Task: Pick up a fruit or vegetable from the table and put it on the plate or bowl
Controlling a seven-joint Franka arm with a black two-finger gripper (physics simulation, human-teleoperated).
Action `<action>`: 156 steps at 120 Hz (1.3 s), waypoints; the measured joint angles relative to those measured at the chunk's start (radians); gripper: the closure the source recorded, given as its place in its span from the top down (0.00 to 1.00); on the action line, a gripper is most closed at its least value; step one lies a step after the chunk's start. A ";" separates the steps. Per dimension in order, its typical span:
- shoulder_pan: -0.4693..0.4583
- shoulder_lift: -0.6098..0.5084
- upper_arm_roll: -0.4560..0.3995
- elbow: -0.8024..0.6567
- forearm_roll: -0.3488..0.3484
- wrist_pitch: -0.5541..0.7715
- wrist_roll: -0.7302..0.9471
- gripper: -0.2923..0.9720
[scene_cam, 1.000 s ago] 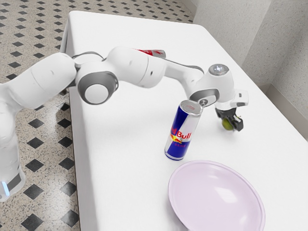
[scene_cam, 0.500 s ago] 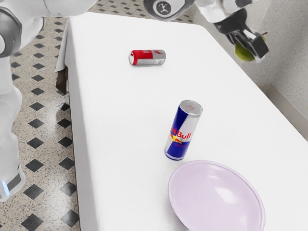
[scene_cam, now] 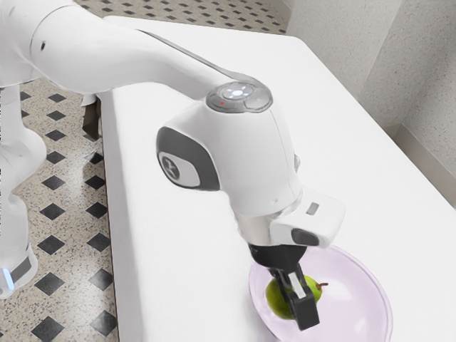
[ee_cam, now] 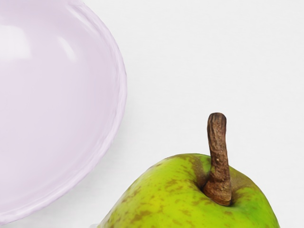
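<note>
the pear, high above the table half a second ago, now hangs low over the lilac plate, toward the exterior view's left of it. the gripper is clamped on it. release looks next, though i can't tell whether it touches the plate.

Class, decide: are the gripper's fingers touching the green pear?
Touching. In the exterior view, one of the black fingers lies flat against the pear, over the plate.

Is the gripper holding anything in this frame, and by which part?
Yes. The gripper is shut on the pear, gripping its green body. The stem is free.
</note>
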 joint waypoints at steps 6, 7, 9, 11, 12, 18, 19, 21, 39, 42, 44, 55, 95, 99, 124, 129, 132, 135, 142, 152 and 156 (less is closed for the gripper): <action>0.091 0.008 0.001 0.001 0.000 0.000 -0.023 0.36; 0.108 0.010 0.001 0.001 0.000 0.000 -0.026 0.36; 0.146 0.013 0.002 0.002 0.001 0.000 -0.033 0.36; 0.185 0.015 0.002 0.004 0.003 0.000 -0.040 0.36; 0.204 0.017 0.002 0.005 0.006 0.000 -0.044 0.36; 0.317 0.029 -0.003 0.037 0.062 -0.006 -0.064 0.36; 0.334 0.034 -0.008 0.054 0.075 -0.010 -0.067 0.36; 0.364 0.042 -0.017 0.086 0.100 -0.018 -0.073 0.36; 0.284 0.056 -0.069 0.219 0.261 -0.081 -0.119 0.36; 0.263 0.058 -0.069 0.218 0.264 -0.088 -0.126 0.36; 0.256 0.061 -0.069 0.217 0.262 -0.091 -0.130 0.36; 0.323 0.106 -0.057 0.219 0.245 -0.104 -0.143 0.36; 0.386 0.311 -0.049 0.223 0.153 -0.058 -0.174 0.36; 0.382 0.317 -0.049 0.223 0.143 -0.052 -0.177 0.36; 0.343 0.336 -0.051 0.215 0.100 -0.020 -0.205 0.36; 0.334 0.337 -0.053 0.213 0.090 -0.016 -0.214 0.36; 0.329 0.338 -0.054 0.213 0.082 -0.013 -0.220 0.36; 0.325 0.339 -0.054 0.211 0.071 -0.011 -0.226 0.36; 0.320 0.338 -0.055 0.189 0.037 -0.004 -0.243 0.48; 0.320 0.336 -0.055 0.173 -0.003 0.007 -0.267 0.61; 0.320 0.335 -0.055 0.171 -0.012 0.010 -0.276 0.64</action>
